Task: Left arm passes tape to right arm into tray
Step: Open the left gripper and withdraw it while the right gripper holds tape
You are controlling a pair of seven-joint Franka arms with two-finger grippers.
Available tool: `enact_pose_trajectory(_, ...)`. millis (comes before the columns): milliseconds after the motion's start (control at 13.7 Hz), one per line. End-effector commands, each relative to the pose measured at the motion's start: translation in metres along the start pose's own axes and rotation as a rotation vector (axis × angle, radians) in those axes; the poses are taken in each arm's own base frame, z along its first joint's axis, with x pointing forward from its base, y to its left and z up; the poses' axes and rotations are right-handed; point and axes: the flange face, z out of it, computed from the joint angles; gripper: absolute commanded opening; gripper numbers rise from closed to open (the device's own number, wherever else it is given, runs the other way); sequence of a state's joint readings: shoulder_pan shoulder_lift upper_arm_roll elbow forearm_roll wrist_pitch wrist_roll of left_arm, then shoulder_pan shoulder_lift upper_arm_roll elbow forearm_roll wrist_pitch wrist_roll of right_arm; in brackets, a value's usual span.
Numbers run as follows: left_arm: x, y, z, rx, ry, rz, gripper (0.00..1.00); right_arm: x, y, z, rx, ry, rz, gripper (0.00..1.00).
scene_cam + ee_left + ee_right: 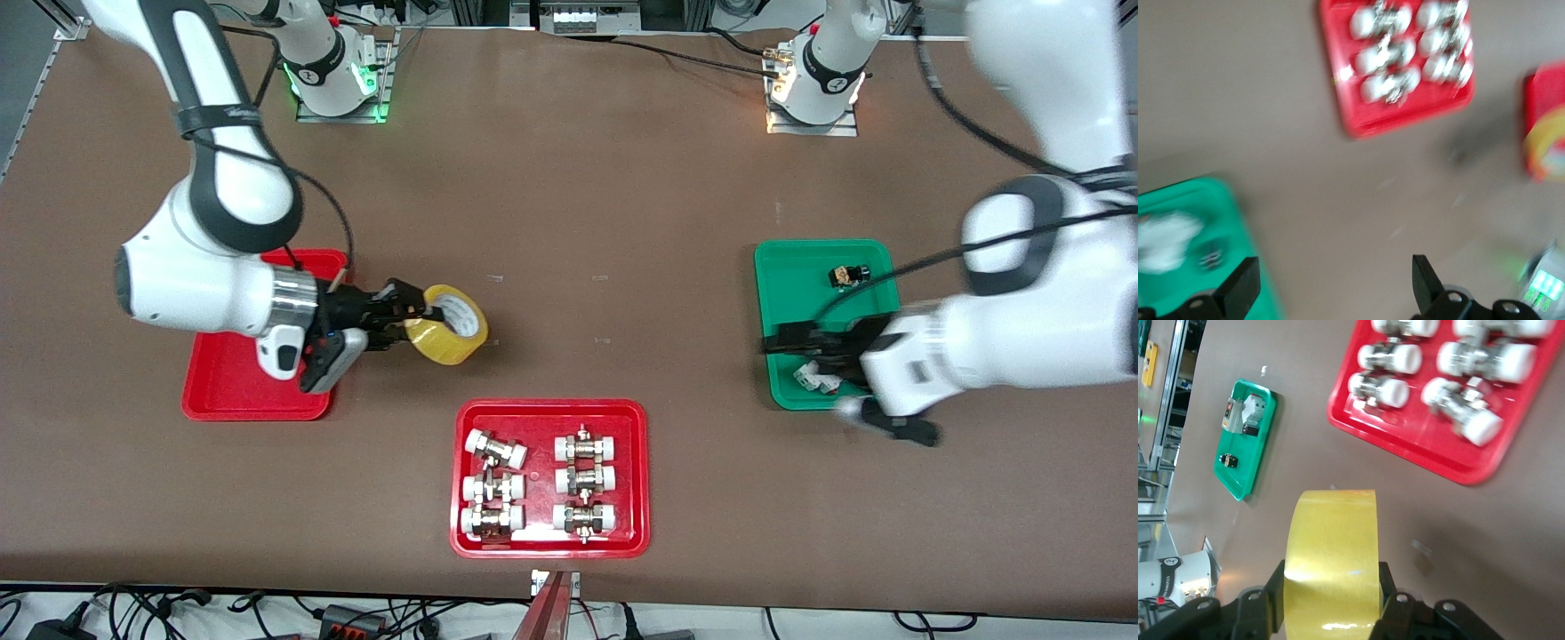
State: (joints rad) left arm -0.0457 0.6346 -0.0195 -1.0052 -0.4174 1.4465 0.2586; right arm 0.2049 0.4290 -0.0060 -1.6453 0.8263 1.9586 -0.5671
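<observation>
Front view: the right claw (411, 313) sits at left centre of the frame, its fingers closed on the tape (447, 324), one finger inside the core and one against the outer band. The tape hangs above the bare bench (569, 222), just beside the plain red tray (233, 391) at left centre of the frame; it is not in that tray. The right arm (213, 258) reaches in from the upper left corner.

Right wrist view: the yellow roll fills the lower centre of the frame, standing on edge, with a black finger (1268, 603) pressed to each side.

The left claw (787, 342) is at right centre of the front view, over the green tray (791, 267), holding nothing. In the left wrist view its two fingers (1241, 287) stand wide apart at the bottom of the frame. The left arm (1022, 302) enters from the upper right corner.

A red tray of fittings (462, 542) occupies lower centre of the front view, nearest the camera, holding six white-capped metal fittings (585, 484) in two columns.
</observation>
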Motion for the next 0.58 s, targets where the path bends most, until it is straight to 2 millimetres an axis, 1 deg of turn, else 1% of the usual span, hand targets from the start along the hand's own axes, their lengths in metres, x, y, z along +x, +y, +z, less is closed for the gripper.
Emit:
enact_pose_trajectory(0, -0.036, -0.020, -0.042, 0.132, -0.071, 0.236, 1.00, -0.023, 0.060, -0.045, 0.011, -0.029, 0.069, 0.00)
enact_pose_trajectory(73, -0.051, -0.013, -0.071, 0.234, -0.066, 0.229, 1.00, -0.035, 0.086, -0.054, 0.007, -0.060, 0.092, 0.00)
enact_pose_trajectory(146, -0.061, -0.006, -0.090, 0.307, -0.063, 0.222, 1.00, -0.048, 0.112, -0.064, 0.009, -0.084, 0.098, 0.00)
enact_pose_trajectory(219, -0.066, -0.008, -0.102, 0.385, -0.072, 0.205, 1.00, -0.061, 0.135, -0.070, 0.017, -0.106, 0.090, 0.00)
enact_pose_trajectory(291, -0.068, -0.011, -0.103, 0.446, -0.107, 0.189, 1.00, -0.075, 0.162, -0.072, 0.038, -0.123, 0.083, 0.00)
enact_pose_trajectory(364, -0.069, -0.010, -0.101, 0.469, -0.124, 0.182, 1.00, -0.089, 0.189, -0.074, 0.064, -0.128, 0.076, 0.00)
enact_pose_trajectory(437, -0.080, 0.003, -0.110, 0.473, -0.124, 0.124, 1.00, -0.102, 0.215, -0.072, 0.084, -0.126, 0.053, 0.00)
enact_pose_trajectory(510, -0.099, 0.005, -0.108, 0.436, -0.140, -0.042, 1.00, -0.116, 0.241, -0.069, 0.095, -0.129, 0.029, 0.00)
